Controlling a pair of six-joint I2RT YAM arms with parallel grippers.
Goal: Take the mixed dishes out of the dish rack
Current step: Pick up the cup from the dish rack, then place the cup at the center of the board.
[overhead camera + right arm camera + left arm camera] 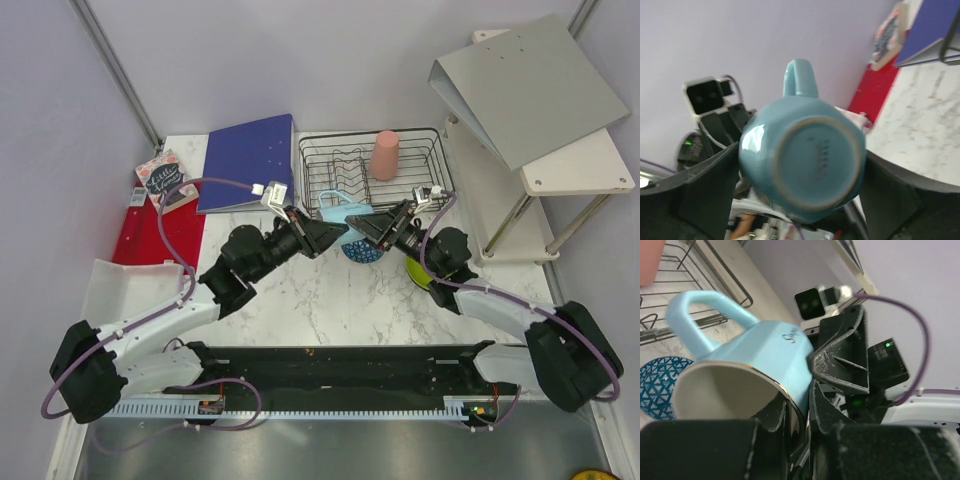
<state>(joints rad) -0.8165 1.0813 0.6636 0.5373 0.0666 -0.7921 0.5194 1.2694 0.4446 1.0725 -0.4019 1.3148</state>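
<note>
Now | left hand [324, 229] pinches light blue cup, right hand [377, 226] open around it | small blue patterned bowl [358, 253] below

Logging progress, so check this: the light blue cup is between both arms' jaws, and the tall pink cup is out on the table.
Wrong on one point. The tall pink cup stands inside the dish rack, not on the table; the top external view shows it. The light blue cup is indeed between both arms' jaws.

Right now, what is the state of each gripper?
Left gripper: closed on the blue cup, at its rim.
Right gripper: open around the blue cup's body.
</note>
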